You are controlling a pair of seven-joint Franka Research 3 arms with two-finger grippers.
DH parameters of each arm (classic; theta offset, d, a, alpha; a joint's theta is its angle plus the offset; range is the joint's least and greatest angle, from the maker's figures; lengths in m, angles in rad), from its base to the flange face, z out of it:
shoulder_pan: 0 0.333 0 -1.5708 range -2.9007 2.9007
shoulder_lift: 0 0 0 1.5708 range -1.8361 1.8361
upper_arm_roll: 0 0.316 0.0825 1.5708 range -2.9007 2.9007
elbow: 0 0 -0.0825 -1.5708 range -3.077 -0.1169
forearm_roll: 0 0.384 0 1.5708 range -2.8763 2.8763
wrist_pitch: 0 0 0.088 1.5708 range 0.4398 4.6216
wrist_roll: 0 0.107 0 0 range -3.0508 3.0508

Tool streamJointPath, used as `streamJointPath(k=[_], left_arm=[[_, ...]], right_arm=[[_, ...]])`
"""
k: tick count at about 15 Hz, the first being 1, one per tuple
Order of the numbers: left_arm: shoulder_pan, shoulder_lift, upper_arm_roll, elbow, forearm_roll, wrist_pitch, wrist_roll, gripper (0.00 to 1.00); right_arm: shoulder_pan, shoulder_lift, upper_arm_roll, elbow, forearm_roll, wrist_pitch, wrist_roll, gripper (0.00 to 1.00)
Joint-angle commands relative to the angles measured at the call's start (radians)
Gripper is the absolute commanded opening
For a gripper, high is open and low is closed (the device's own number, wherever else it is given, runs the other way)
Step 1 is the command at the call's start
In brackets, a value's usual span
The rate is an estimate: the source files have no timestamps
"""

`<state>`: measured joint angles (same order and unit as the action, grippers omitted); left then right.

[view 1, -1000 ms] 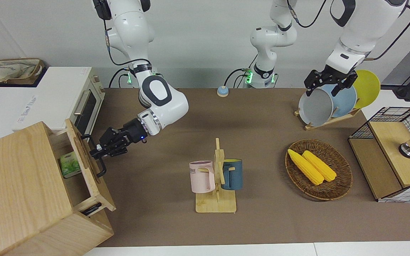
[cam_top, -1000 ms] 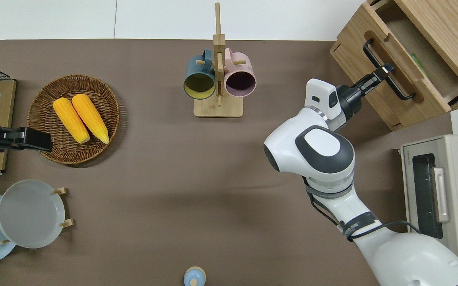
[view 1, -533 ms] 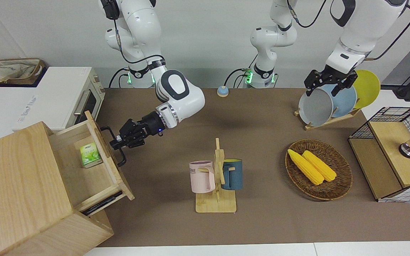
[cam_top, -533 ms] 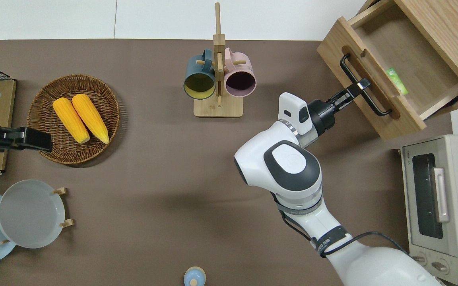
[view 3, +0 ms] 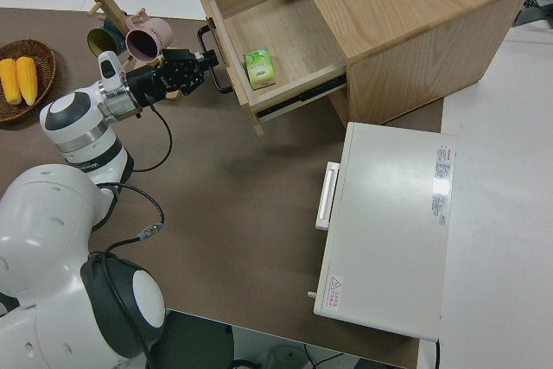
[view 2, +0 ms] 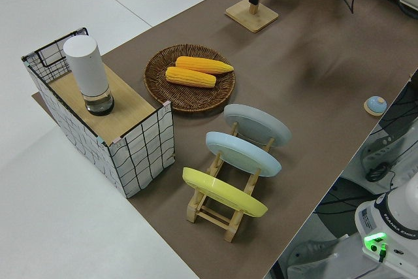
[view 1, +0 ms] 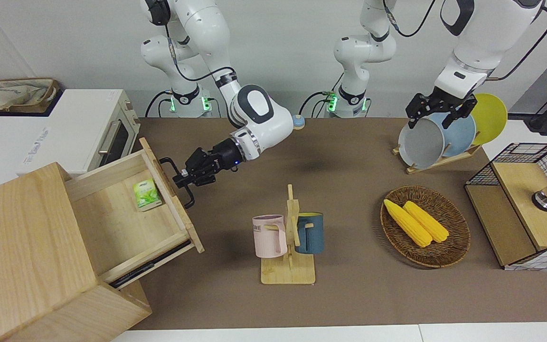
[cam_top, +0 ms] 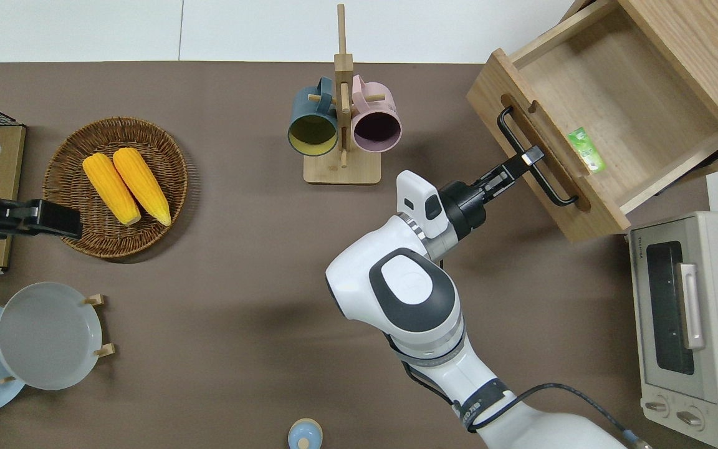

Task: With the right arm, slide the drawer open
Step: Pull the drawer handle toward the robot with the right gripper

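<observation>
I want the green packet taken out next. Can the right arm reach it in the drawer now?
Probably yes: the drawer stands wide open, the packet lies uncovered just inside its front, but the right gripper must release the handle first.

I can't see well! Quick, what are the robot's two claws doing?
Right gripper: shut on the drawer handle.
Left gripper: parked, wide open.

Bright, even light from above — shadows are soft and short, pooling under the right arm (cam_top: pixel 409 299) on the brown mat (cam_top: pixel 240 262). Focus is sharp throughout, with no strong glare. Straight edges bow slightly at the front view's borders.
</observation>
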<state>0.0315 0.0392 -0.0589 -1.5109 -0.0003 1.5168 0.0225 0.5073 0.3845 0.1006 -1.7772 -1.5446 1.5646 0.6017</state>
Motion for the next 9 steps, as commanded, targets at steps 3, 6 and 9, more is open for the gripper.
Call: streamJointPath(k=[3,6,9], left_arm=[[0.005,0.011,-0.007,0.024,0.017,-0.020,0.010,0.99],[0.005,0.011,-0.007,0.024,0.017,-0.020,0.010,0.99],[0.005,0.011,-0.007,0.026,0.017,-0.020,0.010,0.99]], right_arm=[[0.062,-0.001,0.004,0.021,0.035,-0.018,-0.046,0.000],[0.079,-0.001,0.004,0.027,0.038,-0.038,-0.051,0.000],[0.096,-0.001,0.002,0.032,0.043,-0.051,-0.053,0.000]])
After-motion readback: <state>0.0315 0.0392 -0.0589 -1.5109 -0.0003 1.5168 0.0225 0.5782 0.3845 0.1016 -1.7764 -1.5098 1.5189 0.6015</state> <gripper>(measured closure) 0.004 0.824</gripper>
